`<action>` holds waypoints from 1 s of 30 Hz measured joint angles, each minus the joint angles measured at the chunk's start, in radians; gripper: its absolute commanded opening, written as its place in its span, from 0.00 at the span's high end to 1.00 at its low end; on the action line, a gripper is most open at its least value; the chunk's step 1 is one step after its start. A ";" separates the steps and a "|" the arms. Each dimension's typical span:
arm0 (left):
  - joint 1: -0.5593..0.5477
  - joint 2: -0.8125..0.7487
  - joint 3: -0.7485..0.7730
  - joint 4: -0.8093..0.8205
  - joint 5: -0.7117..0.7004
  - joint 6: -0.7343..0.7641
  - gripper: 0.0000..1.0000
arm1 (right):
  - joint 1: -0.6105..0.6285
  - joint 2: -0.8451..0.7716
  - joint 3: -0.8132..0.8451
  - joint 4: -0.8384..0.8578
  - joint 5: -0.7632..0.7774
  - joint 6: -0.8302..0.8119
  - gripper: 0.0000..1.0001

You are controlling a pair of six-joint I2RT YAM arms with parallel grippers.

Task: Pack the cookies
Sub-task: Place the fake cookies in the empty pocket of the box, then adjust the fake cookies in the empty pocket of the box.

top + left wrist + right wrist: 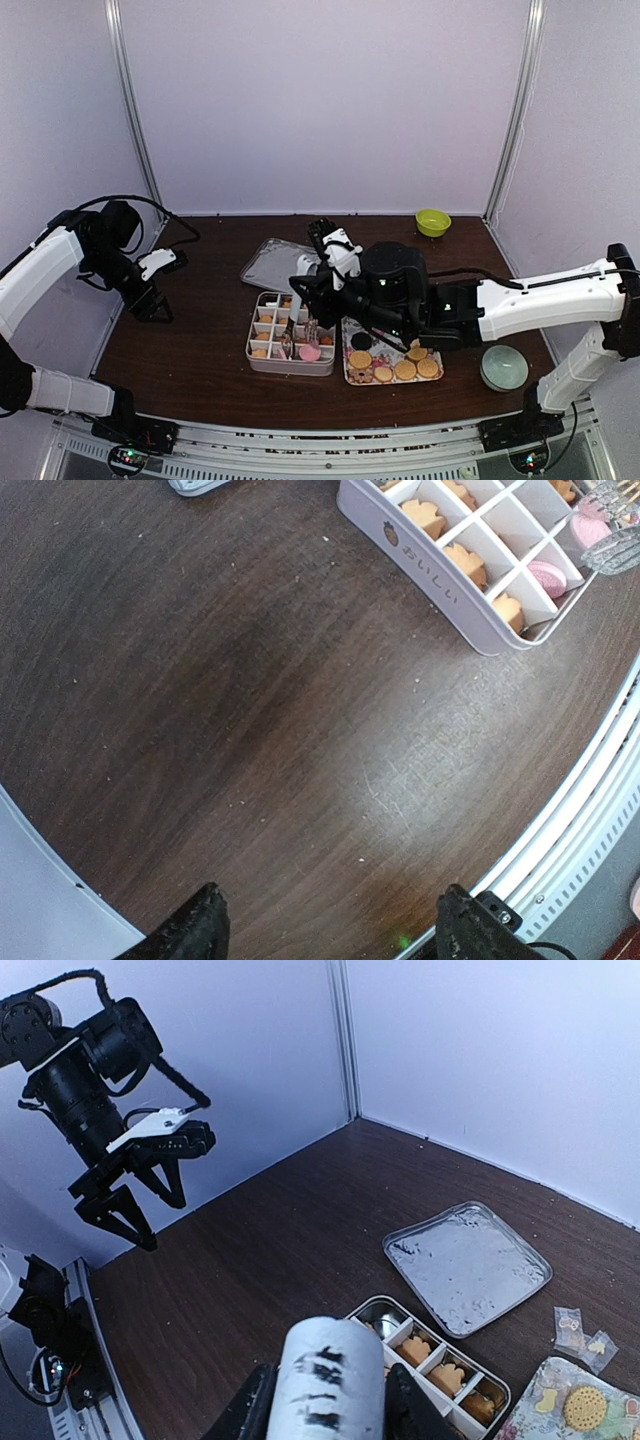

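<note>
At far left, the left gripper (pixel 330 932) hung over the bench (pixel 250 710), jaws spread wide with nothing between them. The right gripper (pixel 330 1405) reached in over mid-bench above the box (pixel 290 369). Its jaws pinched a white cylinder (pixel 330 1360) with black marks (what it was part of, I could not tell).

The cookies (pixel 405 369) were in two places. Several golden ones and a dark one lay flat on the floral tray (pixel 530 1415), just right of the box. More golden ones sat in the box's compartments, with a pink cookie (pixel 548 577) in a cell near its front right corner. A clear faceted tool tip (pixel 612 525) stood by a second pink one there.

A shiny lid (pixel 278 265) lay flat just behind the box. A green bowl (pixel 432 221) sat at the back, right of centre, and a pale bowl (pixel 503 367) near the right edge, apart from the tray.
</note>
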 measured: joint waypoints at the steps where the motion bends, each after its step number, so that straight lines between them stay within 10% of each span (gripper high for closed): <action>1: 0.000 0.000 0.000 0.000 0.000 0.000 0.27 | -0.007 -0.006 -0.003 0.003 -0.002 0.007 0.66; 30: 0.000 0.000 0.000 0.000 0.001 0.000 0.27 | -0.045 -0.076 -0.131 0.034 0.040 0.142 0.75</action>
